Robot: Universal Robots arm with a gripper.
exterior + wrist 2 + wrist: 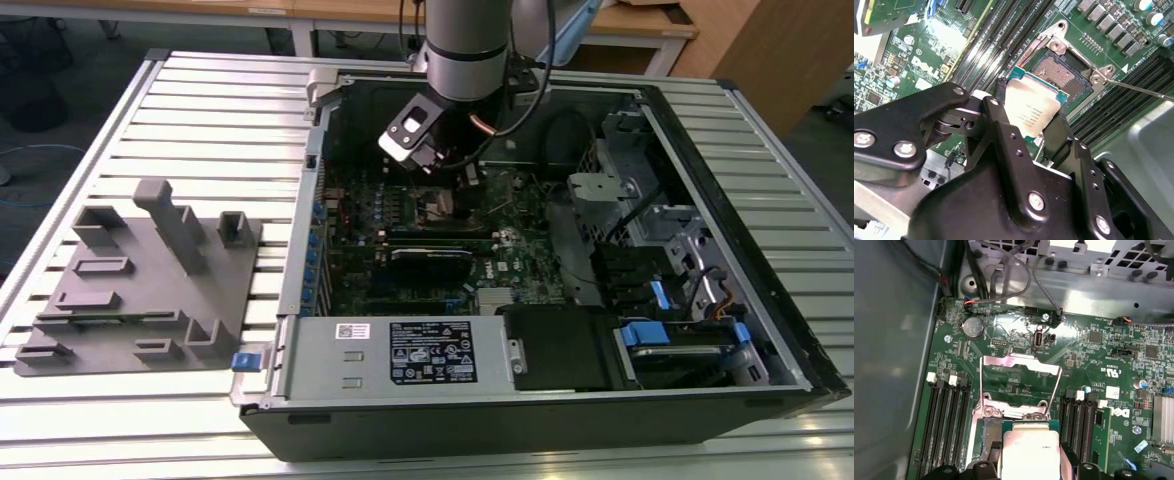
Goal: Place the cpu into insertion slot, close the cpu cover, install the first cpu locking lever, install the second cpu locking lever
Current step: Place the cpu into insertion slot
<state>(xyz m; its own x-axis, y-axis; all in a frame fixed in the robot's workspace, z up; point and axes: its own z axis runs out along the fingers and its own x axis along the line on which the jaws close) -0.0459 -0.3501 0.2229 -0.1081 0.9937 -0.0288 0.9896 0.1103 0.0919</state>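
Closest in, my jaws pinched the cpu [1031,112] by two opposite edges just above the open slot [1064,75], cover [1021,360] raised; light, stiff and flat, I judged it fragile underneath, best held by its rim.

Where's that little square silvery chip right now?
In both wrist views the small square silvery-topped chip is clamped in the black gripper, poised at the edge of the open dark socket on the green motherboard.

Bare insertion slot [1061,75], open cpu cover [1021,362]
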